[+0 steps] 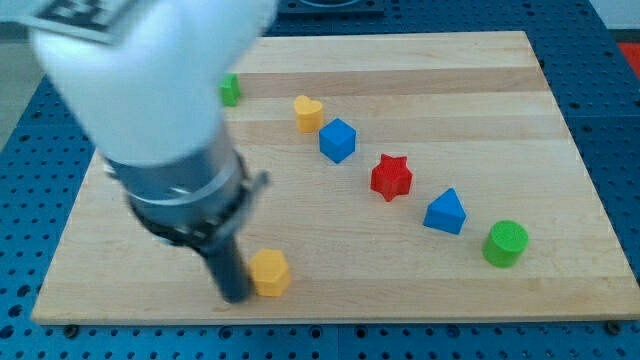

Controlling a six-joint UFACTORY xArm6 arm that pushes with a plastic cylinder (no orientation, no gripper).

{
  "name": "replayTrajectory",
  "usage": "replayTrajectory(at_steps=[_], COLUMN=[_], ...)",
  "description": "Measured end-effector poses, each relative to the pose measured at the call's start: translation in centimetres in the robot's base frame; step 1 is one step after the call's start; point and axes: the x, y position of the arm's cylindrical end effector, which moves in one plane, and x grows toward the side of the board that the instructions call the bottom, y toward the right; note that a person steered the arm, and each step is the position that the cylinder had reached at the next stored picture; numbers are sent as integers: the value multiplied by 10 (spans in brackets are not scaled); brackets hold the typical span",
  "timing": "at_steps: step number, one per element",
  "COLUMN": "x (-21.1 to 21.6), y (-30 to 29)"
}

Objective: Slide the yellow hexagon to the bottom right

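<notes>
The rod's tip (236, 296) is resting against the yellow hexagon (269, 272), which is sitting near the board's bottom edge, left of centre. From the tip, the hexagon is lying at 3 o'clock, so a rightward push looks lined up.

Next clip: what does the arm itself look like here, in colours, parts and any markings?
The arm is a bulky, blurred white housing entering from the view's top left, with a black-and-white patterned marking at its upper end. Below it sits a dark grey cylindrical section ringed by a metal band. It narrows to a straight dark rod; my tip sits just left of the yellow hexagon. No cables visible.
</notes>
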Motion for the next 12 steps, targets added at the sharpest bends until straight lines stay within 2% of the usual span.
replayTrajectory(at_steps=[1,2,3,4,5,6,8,9,11,12], x=[-10,-51,-53,-50,-45,-26,-20,0,8,-6], y=[36,0,38,65,52,90,80,83,172,147])
